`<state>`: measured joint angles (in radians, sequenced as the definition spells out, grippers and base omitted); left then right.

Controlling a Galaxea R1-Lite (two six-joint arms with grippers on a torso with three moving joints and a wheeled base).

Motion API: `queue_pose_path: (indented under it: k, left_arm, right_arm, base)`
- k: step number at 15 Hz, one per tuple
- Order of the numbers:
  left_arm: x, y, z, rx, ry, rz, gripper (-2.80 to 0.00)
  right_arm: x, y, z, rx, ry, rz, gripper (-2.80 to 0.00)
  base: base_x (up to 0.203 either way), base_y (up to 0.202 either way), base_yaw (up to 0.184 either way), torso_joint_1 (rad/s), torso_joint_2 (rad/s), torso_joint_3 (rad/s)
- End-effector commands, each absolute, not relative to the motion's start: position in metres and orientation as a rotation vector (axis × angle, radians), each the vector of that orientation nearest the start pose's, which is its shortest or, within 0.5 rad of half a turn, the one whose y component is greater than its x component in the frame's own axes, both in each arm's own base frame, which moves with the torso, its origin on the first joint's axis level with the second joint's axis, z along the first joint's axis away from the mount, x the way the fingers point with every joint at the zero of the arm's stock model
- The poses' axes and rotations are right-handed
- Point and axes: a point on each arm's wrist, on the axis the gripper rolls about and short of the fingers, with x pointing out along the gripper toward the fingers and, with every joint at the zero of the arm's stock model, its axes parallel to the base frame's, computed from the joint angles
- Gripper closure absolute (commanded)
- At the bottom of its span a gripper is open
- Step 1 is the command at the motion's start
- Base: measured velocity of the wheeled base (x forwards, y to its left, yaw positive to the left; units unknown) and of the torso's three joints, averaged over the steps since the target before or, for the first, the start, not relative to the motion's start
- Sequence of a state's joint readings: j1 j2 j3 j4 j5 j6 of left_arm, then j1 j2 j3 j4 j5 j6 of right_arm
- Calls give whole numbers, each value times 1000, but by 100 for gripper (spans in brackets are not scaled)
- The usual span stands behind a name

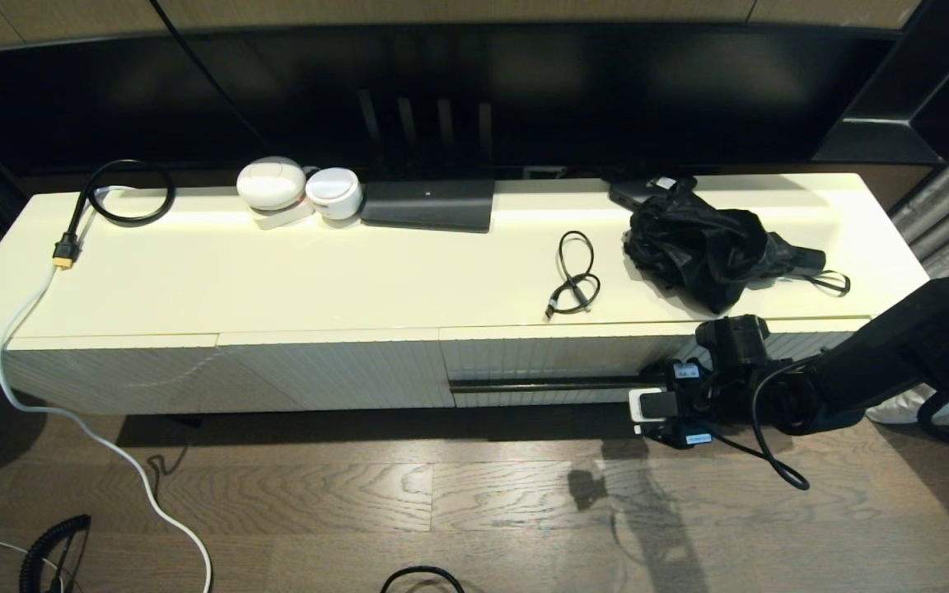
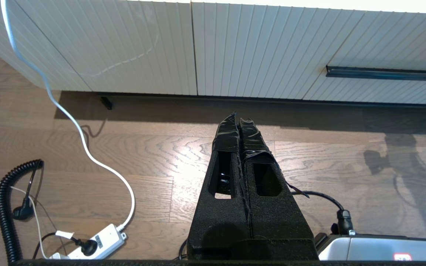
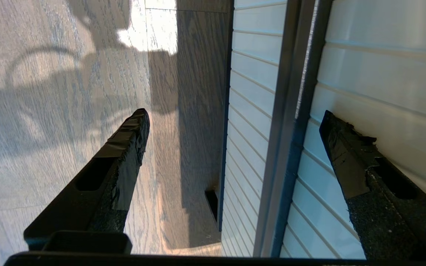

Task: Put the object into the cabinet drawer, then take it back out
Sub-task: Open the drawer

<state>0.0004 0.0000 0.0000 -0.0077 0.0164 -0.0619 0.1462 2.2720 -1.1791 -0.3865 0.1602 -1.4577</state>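
Right tool [image 3: 231,147] spread wide on a low, extended arm, left tool [image 2: 239,127] closed, parked low

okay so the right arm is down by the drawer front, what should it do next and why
Probably close the right end effector on the black bar handle, then pull. The cabinet drawer looks shut, and the open fingers already straddle the bar. The left end effector hangs idle, closed.

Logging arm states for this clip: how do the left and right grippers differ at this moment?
The left gripper is shut, fingers pressed together; the right gripper is open wide. The left gripper hangs over the wood floor, short of the cabinet; the right gripper sits at the drawer front, its fingers either side of the black bar handle. Both hold nothing and have black taped fingers.
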Motion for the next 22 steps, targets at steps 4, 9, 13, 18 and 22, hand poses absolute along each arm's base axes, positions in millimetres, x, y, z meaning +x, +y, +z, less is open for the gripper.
queue_pose_path:
  k: [4, 9, 13, 18, 22]
  left_arm:
    - [-23, 0, 76, -63, -8, 18, 0]
    - [-23, 0, 76, -63, -8, 17, 0]
    - [-23, 0, 76, -63, -8, 18, 0]
    - [-23, 0, 76, -63, -8, 17, 0]
    - [-23, 0, 76, -63, -8, 18, 0]
  right_arm:
    - [416, 64, 33, -1381, 378, 760, -280]
    - [413, 64, 29, -1384, 400, 764, -280]
    - [406, 65, 29, -1387, 414, 775, -280]
    - [389, 64, 16, -1377, 478, 820, -280]
    - [377, 62, 5, -1372, 505, 841, -280]
  base:
    - [0, 0, 0, 0, 0, 0]
    - [0, 0, 0, 0, 0, 0]
    - [0, 0, 0, 0, 0, 0]
    - [0, 0, 0, 0, 0, 0]
    - [0, 0, 0, 0, 0, 0]
